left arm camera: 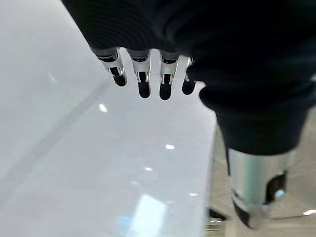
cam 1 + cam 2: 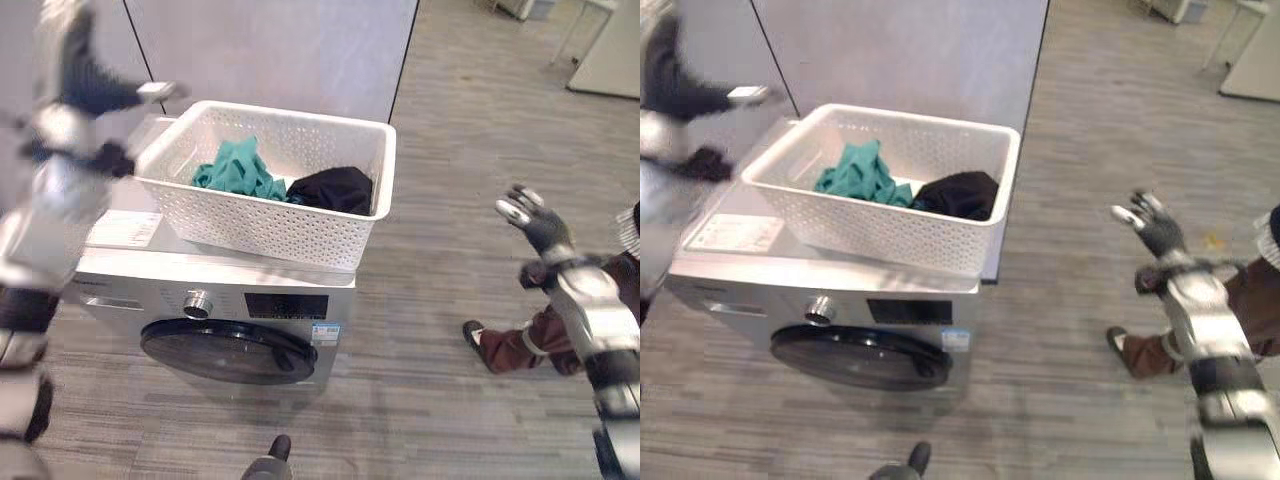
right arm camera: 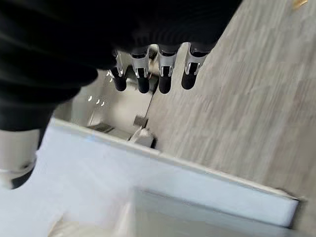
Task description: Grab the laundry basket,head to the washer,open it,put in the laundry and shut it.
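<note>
From the head views you see the white laundry basket (image 2: 270, 190) with teal and black laundry (image 2: 285, 180) resting atop the washer (image 2: 215, 310), door closed, while your wrist views show the left hand (image 1: 143, 74) and right hand (image 3: 153, 69) open, empty.

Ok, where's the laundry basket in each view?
Left eye view: laundry basket upper centre, on the washer.
Right eye view: basket upper centre-left, on the washer.
Left wrist view: can't tell.
Right wrist view: can't tell.
Shared landmark: the teal cloth inside.
</note>
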Robot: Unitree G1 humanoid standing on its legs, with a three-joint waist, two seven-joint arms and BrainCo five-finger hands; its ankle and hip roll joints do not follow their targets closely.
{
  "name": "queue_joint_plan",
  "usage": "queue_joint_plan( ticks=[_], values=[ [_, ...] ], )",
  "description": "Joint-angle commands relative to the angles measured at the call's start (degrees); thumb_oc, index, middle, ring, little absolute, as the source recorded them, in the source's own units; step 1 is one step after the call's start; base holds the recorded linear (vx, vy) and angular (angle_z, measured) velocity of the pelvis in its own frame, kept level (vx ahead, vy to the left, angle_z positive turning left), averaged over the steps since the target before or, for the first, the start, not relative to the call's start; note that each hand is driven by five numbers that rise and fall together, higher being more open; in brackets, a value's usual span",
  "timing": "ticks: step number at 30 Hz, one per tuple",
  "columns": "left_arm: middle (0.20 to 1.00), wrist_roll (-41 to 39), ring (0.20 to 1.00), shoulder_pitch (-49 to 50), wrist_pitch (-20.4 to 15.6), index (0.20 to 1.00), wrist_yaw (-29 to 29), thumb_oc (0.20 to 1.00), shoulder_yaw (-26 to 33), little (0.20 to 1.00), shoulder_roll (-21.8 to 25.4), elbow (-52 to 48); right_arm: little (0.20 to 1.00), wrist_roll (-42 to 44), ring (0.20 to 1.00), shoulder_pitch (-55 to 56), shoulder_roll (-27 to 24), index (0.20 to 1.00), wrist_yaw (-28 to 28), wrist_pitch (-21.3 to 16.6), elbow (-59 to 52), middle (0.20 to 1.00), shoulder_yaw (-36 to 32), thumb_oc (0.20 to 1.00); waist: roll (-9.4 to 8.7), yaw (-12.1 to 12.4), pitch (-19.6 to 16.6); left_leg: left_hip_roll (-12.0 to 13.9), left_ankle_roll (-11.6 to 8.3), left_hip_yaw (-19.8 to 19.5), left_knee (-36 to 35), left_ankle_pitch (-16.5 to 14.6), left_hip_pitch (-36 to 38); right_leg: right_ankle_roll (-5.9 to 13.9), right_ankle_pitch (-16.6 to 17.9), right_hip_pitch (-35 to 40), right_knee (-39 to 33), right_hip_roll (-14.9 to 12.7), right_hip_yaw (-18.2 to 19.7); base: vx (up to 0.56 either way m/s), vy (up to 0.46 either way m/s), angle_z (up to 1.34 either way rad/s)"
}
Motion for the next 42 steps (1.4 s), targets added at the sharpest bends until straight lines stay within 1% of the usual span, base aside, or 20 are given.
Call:
queue_joint_plan(
  ticks=[1, 3, 4, 5, 6, 8, 10, 12, 13, 15, 16, 18, 19, 21, 22, 24, 25, 29, 33, 42],
  values=[
    [1.0, -0.93, 1.0, 9.97, -3.44, 1.0, -4.73, 1.0, 6.3, 1.0, -3.32, 0.23, 1.0, -0.98, 1.0, 2.56, -0.42, 1.0, 0.73, -4.18, 3.42, 1.0, -2.19, 1.0, -0.01, 3.06, -3.34, 2.85, 0.25, 0.11, -1.88, -2.05, 0.64, 0.41, -2.79, -0.48, 0.98, -1.65, 1.71, -0.05, -0.074, 0.17],
    [1.0, -3.51, 1.0, 20.34, -4.32, 1.0, -9.07, 1.0, 8.89, 1.0, -9.13, -3.6, 1.0, -0.76, 1.0, 8.73, 1.67, 1.0, 1.72, -4.22, 3.02, 1.0, -5.13, 1.0, 0.03, 3.42, -2.87, 2.7, 0.29, -0.72, -1.53, -1.19, -0.27, 0.05, -2.19, -0.74, 1.01, -1.47, 0.9, -0.07, -0.07, 0.28],
    [1.0, -4.78, 1.0, 25.65, -4.49, 1.0, -11.31, 1.0, 8.91, 1.0, -12.6, -5.05, 1.0, -0.64, 1.0, 11.76, 3.27, 1.0, 2.06, -4.45, 2.79, 1.0, -6.71, 1.0, -0.06, 3.48, -3.08, 2.91, 0.11, -1.04, -1.93, -1.79, 0.08, -0.21, -2.83, -0.15, 0.67, -1.14, 0.51, 0.02, -0.084, 0.42],
    [1.0, -6.39, 1.0, 29.44, -4.54, 1.0, -12.81, 1.0, 8.17, 1.0, -15.42, -4.8, 1.0, -0.57, 1.0, 14.1, 4.54, 1.0, 2.36, -4.75, 3.04, 1.0, -7.33, 1.0, -0.11, 3.61, -2.89, 2.96, 0.04, -1.21, -1.95, -1.7, 0.05, -0.41, -2.86, 0.0, 0.63, -0.96, 0.19, 0.0, -0.102, 0.52],
    [1.0, -5.77, 1.0, 35.68, -4.06, 1.0, -15.61, 1.0, 4.93, 1.0, -20.41, -1.44, 1.0, -0.84, 1.0, 18.89, 7.64, 1.0, 3.87, -4.53, 3.17, 1.0, -7.61, 1.0, -0.29, 3.65, -2.6, 3.03, -0.06, -1.54, -2.08, -1.26, -0.33, -0.65, -2.75, -0.05, 0.54, -0.65, -0.34, -0.06, -0.079, 0.29],
    [1.0, -0.3, 1.0, 38.12, -3.31, 1.0, -14.6, 1.0, 1.98, 1.0, -21.82, 5.57, 1.0, -0.18, 1.0, 22.93, 9.83, 1.0, 6.11, -4.4, 2.63, 1.0, -7.64, 1.0, -0.7, 3.52, -2.3, 3.17, -0.25, -1.79, -2.17, -0.93, -0.68, -0.89, -2.83, -0.28, 0.63, -0.43, -0.64, -0.05, -0.069, 0.15],
    [1.0, 1.39, 1.0, 38.36, -1.85, 1.0, -14.84, 1.0, -2.35, 1.0, -24.88, 17.35, 1.0, 0.35, 1.0, 27.71, 11.4, 1.0, 7.38, -4.39, 2.1, 1.0, -8.96, 1.0, -1.07, 3.23, -1.82, 3.25, -0.45, -1.92, -2.23, -0.62, -0.9, -0.98, -2.96, -0.42, 0.82, -0.2, -0.99, -0.04, -0.057, 0.05],
    [1.0, 5.12, 1.0, 38.12, -0.45, 1.0, -15.03, 1.0, -6.8, 1.0, -26.27, 29.11, 1.0, -1.44, 1.0, 29.63, 12.86, 1.0, 7.58, -4.71, 5.56, 1.0, -7.9, 1.0, -1.37, 2.68, -1.57, 3.44, -0.61, -1.82, -2.3, -0.72, -0.77, -1.07, -3.33, -0.52, 1.08, -0.04, -0.97, -0.04, -0.028, 0.04],
    [1.0, 5.41, 1.0, 36.65, 0.08, 1.0, -15.26, 1.0, -9.02, 1.0, -27.84, 36.29, 1.0, -3.28, 1.0, 29.18, 13.53, 1.0, 6.84, -4.82, 9.04, 1.0, -6.15, 1.0, -1.51, 2.49, -1.58, 3.44, -0.59, -1.77, -2.29, -0.6, -0.86, -1.04, -3.33, -0.71, 1.26, -0.01, -0.95, -0.07, 0.017, 0.11],
    [1.0, 3.21, 1.0, 31.78, 0.38, 1.0, -13.7, 1.0, -12.48, 1.0, -33.1, 54.47, 1.0, -7.96, 1.0, 24.77, 16.39, 1.0, 3.91, -5.29, 21.16, 1.0, -0.33, 1.0, -1.55, 2.08, -1.23, 3.22, -0.33, -1.86, -1.97, -0.12, -1.48, -1.1, -3.07, -1.38, 1.69, -0.11, -0.86, -0.07, 0.021, 0.12],
    [1.0, 1.8, 1.0, 30.21, 0.48, 1.0, -13.46, 1.0, -13.23, 1.0, -35.38, 60.09, 1.0, -10.44, 1.0, 22.61, 18.66, 1.0, 2.42, -4.99, 28.25, 1.0, 3.05, 1.0, -1.49, 2.13, -1.09, 3.25, -0.28, -1.81, -1.9, -0.34, -1.31, -1.24, -3.34, -1.34, 1.88, -0.06, -0.62, -0.04, 0.024, 0.04],
    [1.0, -1.58, 1.0, 28.43, 0.87, 1.0, -12.96, 1.0, -12.66, 1.0, -38.52, 68.2, 1.0, -11.17, 1.0, 18.98, 24.38, 1.0, 0.87, -3.61, 43.26, 1.0, 7.09, 1.0, -1.19, 2.41, -1.13, 2.84, 0.06, -1.9, -1.62, -0.53, -1.39, -1.21, -3.25, -1.51, 1.96, -0.25, -0.56, -0.03, 0.079, 0.02],
    [1.0, -3.4, 1.0, 28.19, 0.87, 1.0, -13.12, 1.0, -12.42, 1.0, -40.21, 70.7, 1.0, -12.48, 1.0, 16.29, 28.04, 1.0, -0.58, -2.0, 55.24, 1.0, 8.5, 1.0, -0.56, 2.96, -1.68, 2.38, 0.47, -2.1, -1.45, -0.6, -1.63, -0.99, -3.0, -1.63, 1.8, -0.6, -0.85, -0.01, 0.091, 0.02],
    [1.0, -3.42, 1.0, 28.11, 0.84, 1.0, -13.12, 1.0, -12.38, 1.0, -40.18, 70.75, 1.0, -12.46, 1.0, 16.05, 28.09, 1.0, -0.57, -2.17, 55.53, 1.0, 8.54, 1.0, -0.6, 2.93, -1.63, 2.37, 0.47, -2.1, -1.41, -0.63, -1.65, -0.98, -3.01, -1.64, 1.79, -0.61, -0.85, 0.01, 0.065, 0.01],
    [1.0, -4.95, 1.0, 28.44, 0.79, 1.0, -13.16, 1.0, -12.16, 1.0, -41.8, 70.11, 1.0, -14.91, 1.0, 16.03, 31.73, 1.0, -1.08, -0.7, 62.37, 1.0, 10.48, 1.0, 0.39, 3.89, -2.15, 1.77, 0.86, -2.6, -1.32, -0.95, -1.43, -0.76, -2.93, -1.18, 1.56, -1.09, -1.34, 0.02, 0.106, 0.01],
    [1.0, -7.51, 1.0, 28.67, 0.59, 1.0, -13.85, 1.0, -12.08, 1.0, -43.41, 69.52, 1.0, -16.29, 1.0, 16.69, 33.95, 1.0, -0.65, 0.27, 64.33, 1.0, 11.71, 1.0, 1.37, 4.18, -2.55, 1.22, 1.19, -2.93, -1.01, -1.14, -1.33, -0.68, -2.97, -0.93, 1.56, -1.5, -1.67, 0.03, 0.136, 0.04],
    [1.0, -9.29, 1.0, 28.88, 0.35, 1.0, -14.88, 1.0, -12.21, 1.0, -44.5, 69.71, 1.0, -17.32, 1.0, 17.78, 34.6, 1.0, -0.49, 0.24, 64.54, 1.0, 12.21, 1.0, 1.97, 3.69, -2.89, 0.87, 1.37, -3.04, -0.94, -1.23, -1.09, -0.74, -3.1, -0.62, 1.7, -1.7, -1.63, 0.03, 0.094, 0.04],
    [1.0, -10.72, 1.0, 29.17, 0.02, 1.0, -16.03, 1.0, -12.76, 1.0, -45.3, 69.23, 1.0, -19.76, 1.0, 18.08, 35.14, 1.0, -0.61, 0.04, 63.83, 1.0, 14.3, 1.0, 2.38, 3.05, -3.34, 0.41, 1.47, -3.39, -1.14, -1.19, -0.67, -0.82, -3.35, -0.25, 1.97, -2.06, -1.88, 0.02, 0.059, 0.02],
    [1.0, -11.6, 1.0, 28.68, -0.58, 1.0, -16.12, 1.0, -13.49, 1.0, -45.08, 67.6, 1.0, -23.14, 1.0, 16.16, 34.83, 1.0, -1.35, -0.77, 61.9, 1.0, 17.77, 1.0, 2.29, 3.45, -3.86, -0.12, 1.52, -4.13, -1.48, -1.15, -0.48, -0.6, -3.35, 0.07, 1.96, -2.56, -2.58, 0.01, 0.022, 0.1],
    [1.0, -11.4, 1.0, 28.81, -1.84, 1.0, -15.24, 1.0, -13.47, 1.0, -43.58, 66.65, 1.0, -22.39, 1.0, 14.3, 34.68, 1.0, -1.64, -2.27, 58.39, 1.0, 20.43, 1.0, 2.02, 4.54, -4.11, -0.44, 1.28, -4.85, -1.6, -1.07, -0.4, -0.63, -3.7, 0.53, 2.29, -2.85, -3.24, 0.0, 0.001, 0.01]
  ],
)
